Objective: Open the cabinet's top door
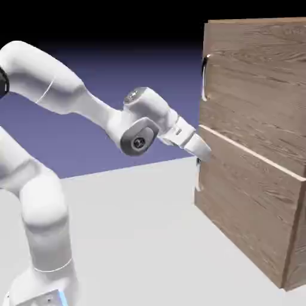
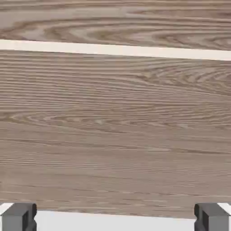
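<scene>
Tool [image 2: 115,217] before brown wood-grain cabinet [image 1: 248,101]

Glossy white rounded arm segments [image 1: 45,77] with dark grey joint caps [image 1: 138,142] and small grey fingers [image 2: 18,217].

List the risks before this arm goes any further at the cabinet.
The open jaws hang by the lower panel, below the top door's handle, so closing here could miss it or catch the lower handle. The hand is very near the wood and might scrape the cabinet if it rises without backing off.
</scene>
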